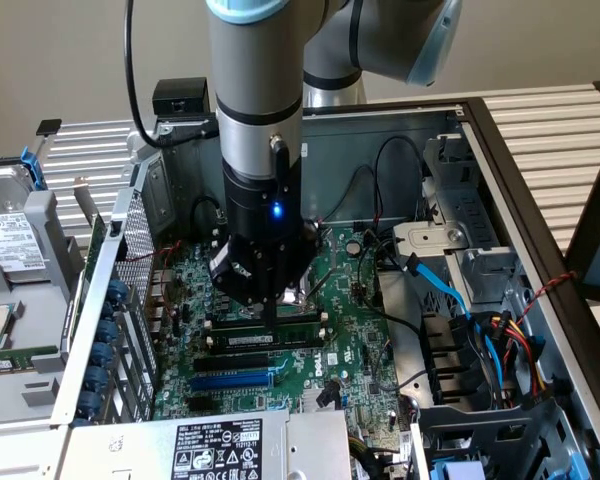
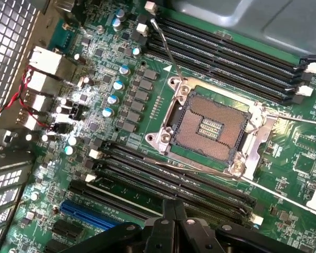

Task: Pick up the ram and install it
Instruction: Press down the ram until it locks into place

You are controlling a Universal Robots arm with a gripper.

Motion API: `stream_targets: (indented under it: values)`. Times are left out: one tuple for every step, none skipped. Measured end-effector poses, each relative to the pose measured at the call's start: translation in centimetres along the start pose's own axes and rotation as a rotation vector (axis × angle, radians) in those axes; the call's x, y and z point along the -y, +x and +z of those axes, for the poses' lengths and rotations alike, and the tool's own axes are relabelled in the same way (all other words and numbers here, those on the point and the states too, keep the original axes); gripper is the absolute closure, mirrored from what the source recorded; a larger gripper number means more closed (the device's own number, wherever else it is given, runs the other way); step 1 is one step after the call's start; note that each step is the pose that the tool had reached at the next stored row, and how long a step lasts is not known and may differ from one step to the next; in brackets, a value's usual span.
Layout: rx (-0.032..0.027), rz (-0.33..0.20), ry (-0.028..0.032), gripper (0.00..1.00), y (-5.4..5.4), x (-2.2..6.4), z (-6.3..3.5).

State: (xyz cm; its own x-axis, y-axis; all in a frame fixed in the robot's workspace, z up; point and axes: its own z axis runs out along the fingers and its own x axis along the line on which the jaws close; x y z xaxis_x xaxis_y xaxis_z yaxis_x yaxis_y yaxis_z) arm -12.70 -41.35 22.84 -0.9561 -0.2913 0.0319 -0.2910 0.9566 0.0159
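Ram (image 1: 263,340): lies lengthwise in one of the long black slots (image 1: 230,360) on the green motherboard (image 1: 350,330), white label facing up toward the exterior camera. Sits just on the far side of the blue expansion slot (image 1: 230,381), with one black slot between them, and on the near side of the CPU socket (image 2: 210,126). Looks seated rather than loose, though hard to confirm from this angle.

Gripper (image 1: 271,318): directly over the ram, tip at or just above its top edge; contact not clear. In the wrist view, gripper (image 2: 172,211) with fingers pressed together into one narrow point, nothing clamped between them as far as can be seen.

Arm (image 1: 255,110): comes straight down into the open computer case (image 1: 500,200), grey column upright, black wrist section below it with a small blue light, wrist hanging about straight down.

Hidden or cut off: most of the socket covered by the wrist in the exterior view; slots nearest the fingers blocked by the gripper body in the wrist view. Arm's upper joints cropped at the frame edge. Near edge of the board tucked under the labelled power supply (image 1: 215,448). Blue cable (image 1: 450,290) and wire bundles crowd the exterior view's right.
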Motion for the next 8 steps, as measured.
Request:
stream_targets:
  values:
    - [0.0002,0.017,-0.0004,0.89,0.00,0.00,0.02]
    - [0.0004,0.034,-0.0009,0.89,0.00,0.00,0.04]
    - [0.0007,0.052,-0.0015,0.89,0.00,0.00,0.07]
    - [0.0011,0.071,-0.0022,0.89,0.00,0.00,0.10]
    - [0.0014,0.087,-0.0027,0.89,0.00,0.00,0.13]
    - [0.0018,0.105,-0.0034,0.89,-0.01,0.00,0.16]
    - [0.0021,0.123,-0.0040,0.89,-0.01,0.00,0.19]
    - [0.0023,0.139,-0.0045,0.89,-0.01,0.00,0.20]
